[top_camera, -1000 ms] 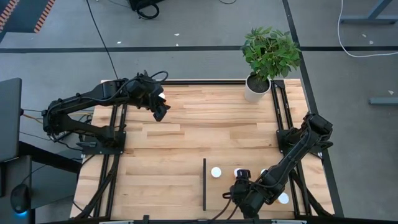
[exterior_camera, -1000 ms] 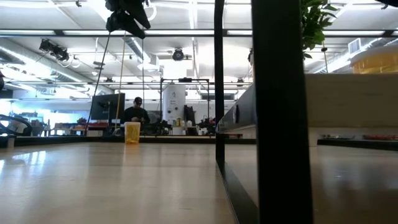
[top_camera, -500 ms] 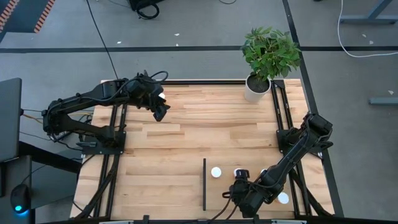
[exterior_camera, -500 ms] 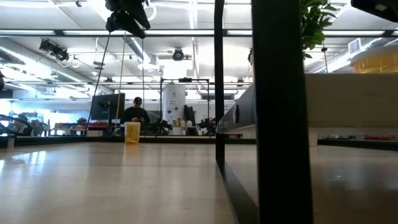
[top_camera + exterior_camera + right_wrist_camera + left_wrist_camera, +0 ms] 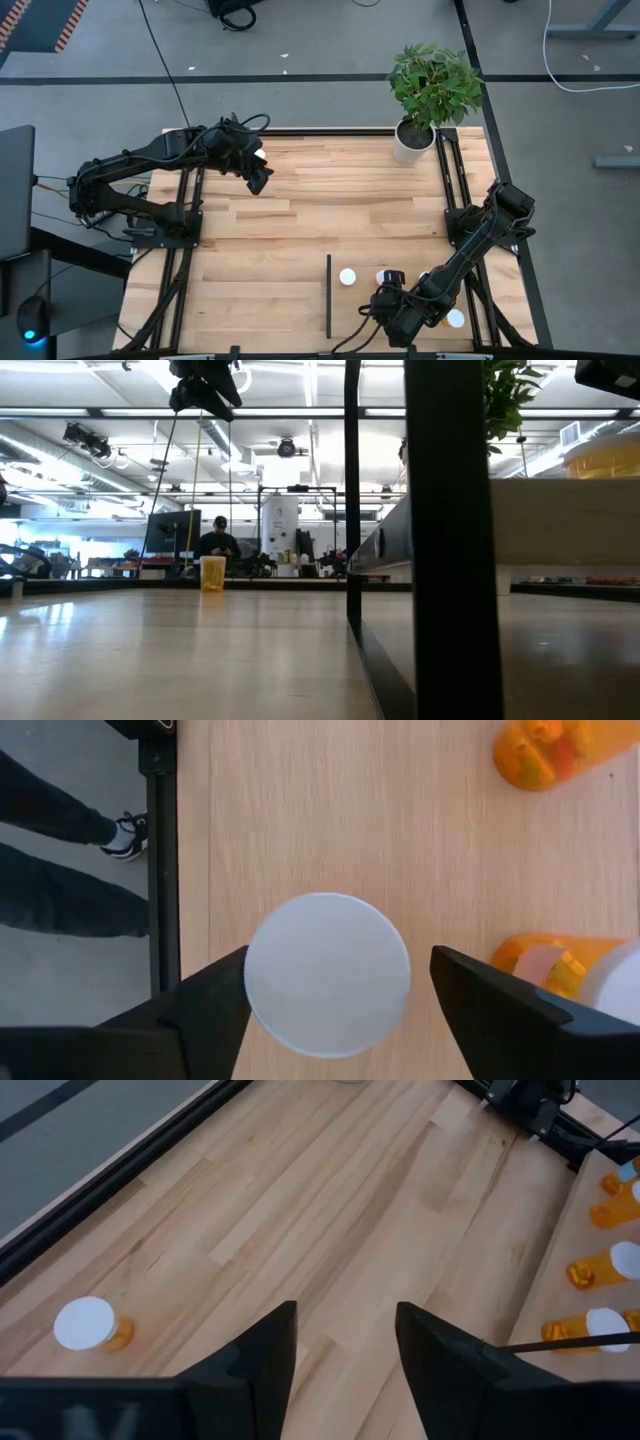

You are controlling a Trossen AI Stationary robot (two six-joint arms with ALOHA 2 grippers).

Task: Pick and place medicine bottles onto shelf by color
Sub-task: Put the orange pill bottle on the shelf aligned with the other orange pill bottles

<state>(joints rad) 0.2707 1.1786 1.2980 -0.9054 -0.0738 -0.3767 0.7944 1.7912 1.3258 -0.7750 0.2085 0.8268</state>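
In the right wrist view an upright bottle shows as a round white cap [image 5: 327, 973], its body hidden beneath it. My right gripper [image 5: 340, 1010] is open above it, pointing down, one finger on either side of the cap. I cannot tell whether a finger touches it. This is on the shelf [image 5: 350, 312], right of the black strip [image 5: 328, 295], where my right gripper [image 5: 390, 300] hangs. My left gripper [image 5: 258, 178] waits open, high over the far left. An orange bottle [image 5: 88, 1326] stands on the table below it.
More white-capped bottles stand on the shelf [image 5: 347, 276] [image 5: 455, 318], and orange ones stand close to my right gripper [image 5: 560, 748] [image 5: 560, 970]. A potted plant [image 5: 412, 142] stands at the far right corner. A person's legs [image 5: 60, 860] show beyond the near edge.
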